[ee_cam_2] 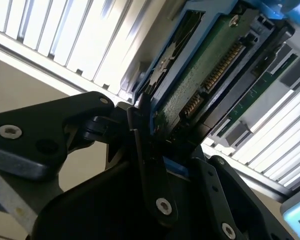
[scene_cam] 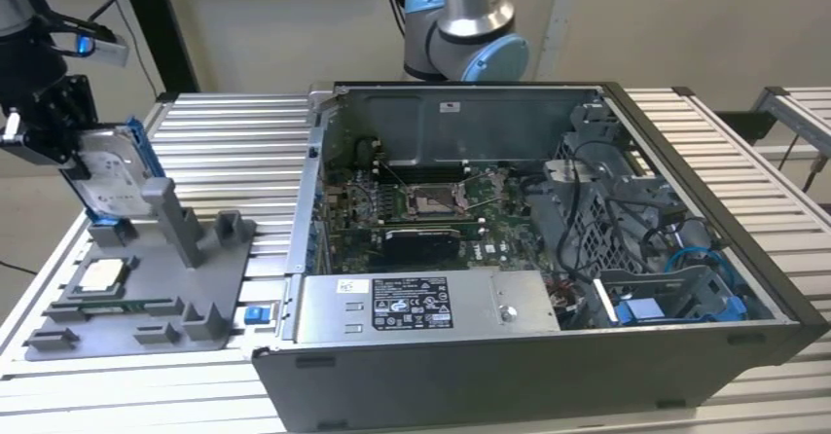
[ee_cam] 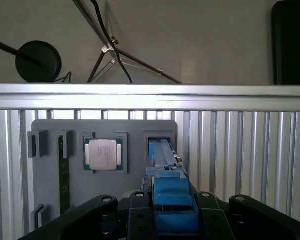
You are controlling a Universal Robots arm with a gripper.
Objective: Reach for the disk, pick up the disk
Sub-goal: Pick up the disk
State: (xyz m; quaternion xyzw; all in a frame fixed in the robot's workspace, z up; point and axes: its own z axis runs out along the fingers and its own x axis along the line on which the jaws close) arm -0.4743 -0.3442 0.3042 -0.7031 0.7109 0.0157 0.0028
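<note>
Exterior view, at its left: we see the gripper (scene_cam: 78, 147) clamped on the disk (scene_cam: 115, 183), held upright at the grey tray's (scene_cam: 195, 288) far corner. We judge the disk stiff, fairly heavy and shock-sensitive, best gripped by its blue-framed sides.

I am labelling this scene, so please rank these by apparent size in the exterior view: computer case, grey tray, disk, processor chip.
1. computer case
2. grey tray
3. disk, seen at an angle, yet plainly bigger than the chip
4. processor chip
</note>
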